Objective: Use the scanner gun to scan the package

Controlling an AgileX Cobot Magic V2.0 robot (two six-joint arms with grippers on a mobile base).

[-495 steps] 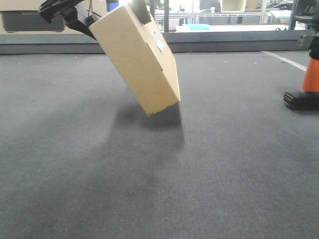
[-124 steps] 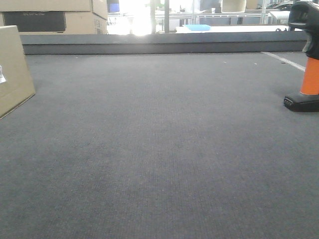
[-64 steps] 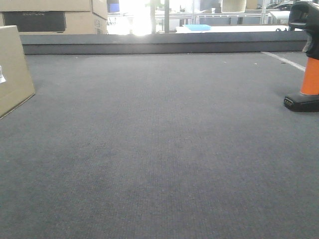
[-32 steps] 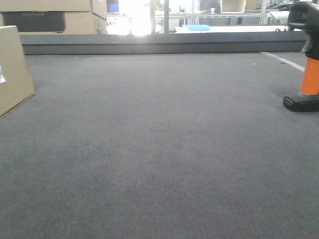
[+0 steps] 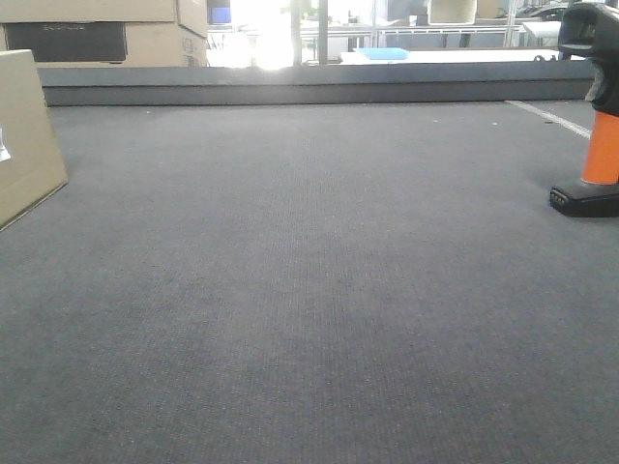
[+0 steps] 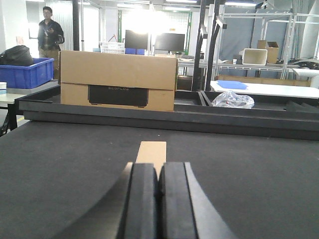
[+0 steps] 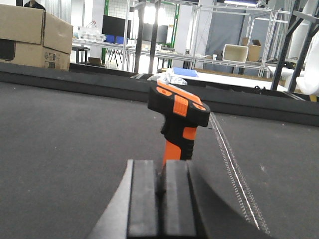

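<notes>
- Nearest to you in the left wrist view, your left hand (image 6: 158, 199) is sitting with its fingers pressed together and gripping nothing.
- Your right hand (image 7: 160, 199) is likewise showing its fingers pinched flat against each other, with nothing between them.
- Just beyond the left hand, the package (image 6: 151, 150) is standing upright on the dark desk (image 6: 259, 174), apart from the fingers; in the front view it is showing only at the far left edge, with part of its white label (image 5: 4, 147) peeking in.
- Just beyond the right hand, the scanner gun (image 7: 177, 122) is standing upright on its foot, head on top, untouched; the front view is placing it at the far right edge, so the two task things are sitting well apart.
- Judging by this, you are looking at a task with neither thing in a hand; whether a scan has been made, the pictures are not telling. If it has not, everything is remaining: opening a hand, taking the orange handle, and aiming the head at the label.
- Between package and scanner the desk is carrying nothing that is blocking you.
- Farther back, a raised dark ledge (image 6: 199, 119) is bounding the desk, and a larger carton (image 6: 117, 80) with a dark panel is resting behind it; do not be mistaking it for the package.
- Farthest off, a blue bin (image 6: 27, 72), a person (image 6: 51, 41) and shelving are filling the room.
</notes>
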